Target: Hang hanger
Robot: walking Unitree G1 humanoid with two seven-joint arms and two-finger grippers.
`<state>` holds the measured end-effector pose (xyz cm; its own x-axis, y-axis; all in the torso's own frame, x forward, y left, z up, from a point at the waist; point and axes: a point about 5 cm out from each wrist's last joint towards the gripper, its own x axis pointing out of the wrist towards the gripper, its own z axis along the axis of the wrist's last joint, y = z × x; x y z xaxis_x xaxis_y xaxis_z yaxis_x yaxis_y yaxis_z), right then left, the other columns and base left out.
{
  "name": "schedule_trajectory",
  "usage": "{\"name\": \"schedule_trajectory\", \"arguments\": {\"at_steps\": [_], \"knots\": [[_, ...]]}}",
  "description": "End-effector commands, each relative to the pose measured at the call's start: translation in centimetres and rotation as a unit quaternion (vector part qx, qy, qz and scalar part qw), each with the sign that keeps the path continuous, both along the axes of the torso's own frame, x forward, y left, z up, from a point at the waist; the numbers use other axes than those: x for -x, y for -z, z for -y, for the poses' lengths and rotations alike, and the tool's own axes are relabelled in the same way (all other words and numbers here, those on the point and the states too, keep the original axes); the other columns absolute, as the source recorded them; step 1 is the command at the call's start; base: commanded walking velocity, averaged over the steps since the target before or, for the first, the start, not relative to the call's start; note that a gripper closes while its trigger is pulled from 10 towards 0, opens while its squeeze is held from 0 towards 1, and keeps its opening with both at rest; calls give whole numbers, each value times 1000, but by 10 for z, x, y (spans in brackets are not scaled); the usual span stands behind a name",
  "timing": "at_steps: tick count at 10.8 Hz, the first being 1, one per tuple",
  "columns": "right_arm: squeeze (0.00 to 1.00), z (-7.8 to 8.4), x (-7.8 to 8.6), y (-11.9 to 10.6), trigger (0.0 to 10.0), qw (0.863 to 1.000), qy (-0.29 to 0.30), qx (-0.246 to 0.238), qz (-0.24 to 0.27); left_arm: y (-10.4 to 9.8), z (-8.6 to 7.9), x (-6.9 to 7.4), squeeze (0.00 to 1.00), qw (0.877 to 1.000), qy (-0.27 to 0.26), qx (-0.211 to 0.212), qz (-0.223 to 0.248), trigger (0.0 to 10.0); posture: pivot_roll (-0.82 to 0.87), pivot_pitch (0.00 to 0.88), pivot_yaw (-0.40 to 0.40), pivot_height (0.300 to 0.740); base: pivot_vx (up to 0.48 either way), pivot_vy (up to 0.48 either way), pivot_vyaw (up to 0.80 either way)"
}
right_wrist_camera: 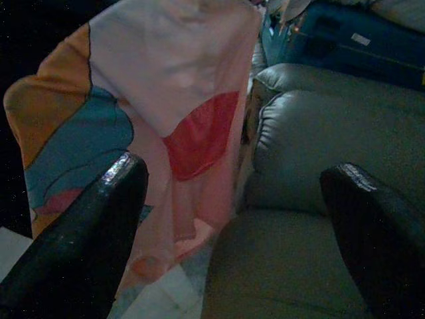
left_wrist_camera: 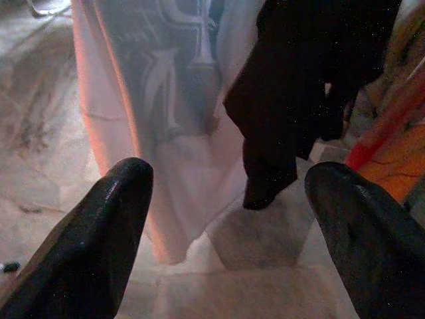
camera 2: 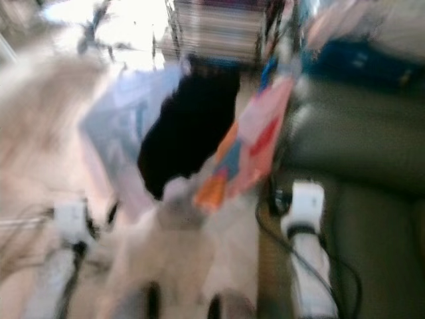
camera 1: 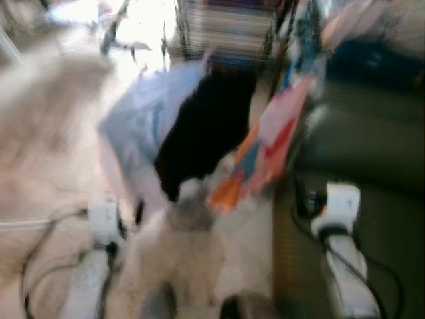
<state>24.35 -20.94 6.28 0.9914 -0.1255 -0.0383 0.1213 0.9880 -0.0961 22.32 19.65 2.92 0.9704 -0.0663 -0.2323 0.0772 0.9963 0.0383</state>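
Both the left gripper [left_wrist_camera: 226, 219] and right gripper [right_wrist_camera: 232, 219] are spread wide, empty. Ahead hang a pale lilac shirt [left_wrist_camera: 166, 113], a black garment [left_wrist_camera: 299, 93] and a pink patterned cloth [right_wrist_camera: 166, 113]; no hanger can be made out.

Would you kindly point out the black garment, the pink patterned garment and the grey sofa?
black garment [left_wrist_camera: 292, 100]: left wrist view, middle of the hanging cloth.
pink patterned garment [right_wrist_camera: 192, 133]: right wrist view, on its red patch.
grey sofa [right_wrist_camera: 332, 133]: right wrist view, on the back cushion.

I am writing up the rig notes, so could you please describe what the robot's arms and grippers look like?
Both arms are pale silver-white with black cables looping beside them, the left arm and the right arm blurred in the eye views. The left gripper and right gripper each have two broad black fingers with rounded tips; the right pair shows scuffed, shiny edges.
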Motion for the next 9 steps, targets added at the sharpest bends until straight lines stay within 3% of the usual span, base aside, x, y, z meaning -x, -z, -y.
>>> {"name": "schedule_trajectory", "arguments": {"at_steps": [1,6,8,9], "knots": [[0,0,1,2,10000,1000,4,-2,-3,-2,-3,-3,0,1000,1,3,0,10000,15,148,-38,740,0,480,0],[0,-1,-8,-2,10000,1000,0,1,2,-5,-1,-6,0,1000,3,4,2,10000,9,173,-40,740,0,480,-776],[0,-2,-6,0,10000,1000,-4,-1,-1,-3,-1,-2,0,1000,3,-4,1,10000,9,174,-44,740,0,480,-247],[0,-3,-5,1,10000,1000,-5,-2,-3,-5,-1,-2,0,1000,2,-18,14,10000,12,174,-45,740,0,0,0]]}}
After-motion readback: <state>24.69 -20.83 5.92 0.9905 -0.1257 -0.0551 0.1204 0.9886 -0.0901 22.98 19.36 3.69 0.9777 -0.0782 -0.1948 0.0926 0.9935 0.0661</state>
